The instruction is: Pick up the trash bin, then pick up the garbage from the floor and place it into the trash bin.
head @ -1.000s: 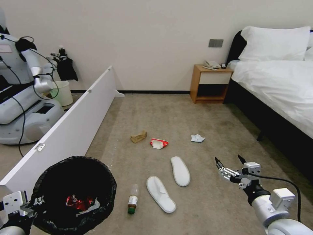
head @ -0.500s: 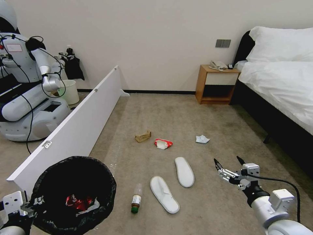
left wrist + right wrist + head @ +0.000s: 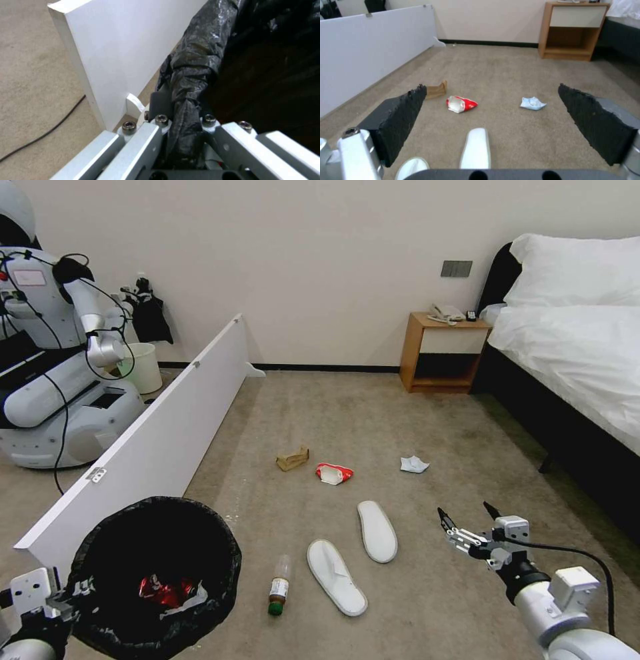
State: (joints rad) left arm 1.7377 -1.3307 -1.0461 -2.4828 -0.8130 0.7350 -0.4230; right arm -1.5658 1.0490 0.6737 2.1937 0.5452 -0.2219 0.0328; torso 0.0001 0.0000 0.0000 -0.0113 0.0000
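Note:
The trash bin, lined with a crinkled black bag, hangs at lower left. My left gripper is shut on its rim; the left wrist view shows the fingers clamping the bag fold. A crumpled red wrapper lies inside. My right gripper hovers open at lower right, above the carpet. On the floor lie two white slippers, a green-capped bottle, a brown paper scrap, a red-white packet and a pale blue mask. The right wrist view looks over a slipper toward the packet.
A long white board stands on edge along the left. Behind it are another robot and a cream bucket. A wooden nightstand and a bed close off the right. Open carpet lies between.
The whole picture slid to the right a second ago, so the camera turned; the litter has not moved. Both grippers keep their poses, and the bin has barely moved.

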